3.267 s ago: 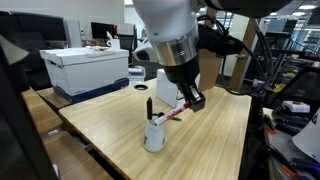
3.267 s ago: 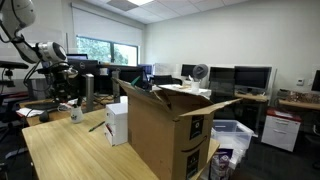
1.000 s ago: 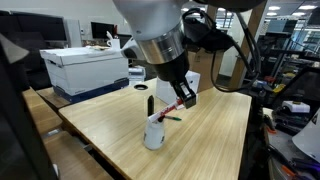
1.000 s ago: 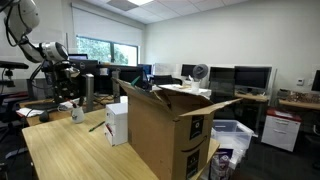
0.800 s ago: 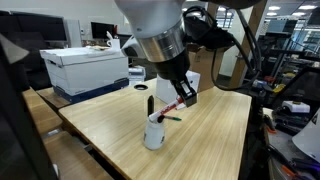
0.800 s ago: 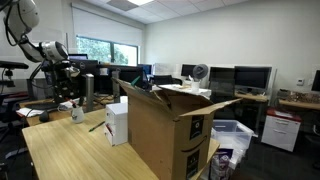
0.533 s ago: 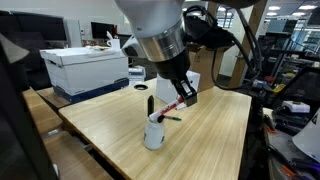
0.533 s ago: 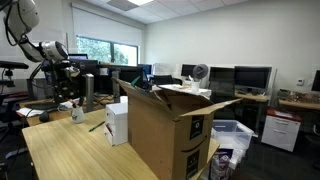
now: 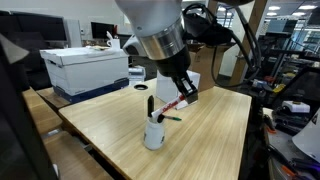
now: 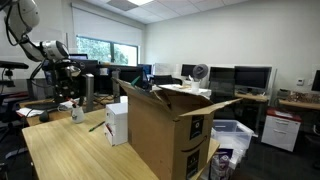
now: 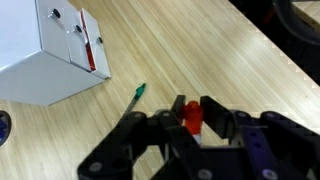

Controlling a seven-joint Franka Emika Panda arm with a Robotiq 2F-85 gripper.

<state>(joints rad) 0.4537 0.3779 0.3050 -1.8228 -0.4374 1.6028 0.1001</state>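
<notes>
Hand (image 9: 183, 99) pinched on a slim red marker pen (image 9: 171, 106), its long axis slanting down-left, tip right at the mouth of the white cylindrical cup (image 9: 154, 135) on the light wooden table (image 9: 215, 135), black marker (image 9: 150, 105) standing inside.

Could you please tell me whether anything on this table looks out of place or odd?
A green pen lies loose on the table, outside the white cup where a black marker stands upright. The hand is shut on a red marker. Nothing looks spilled or damaged.
</notes>
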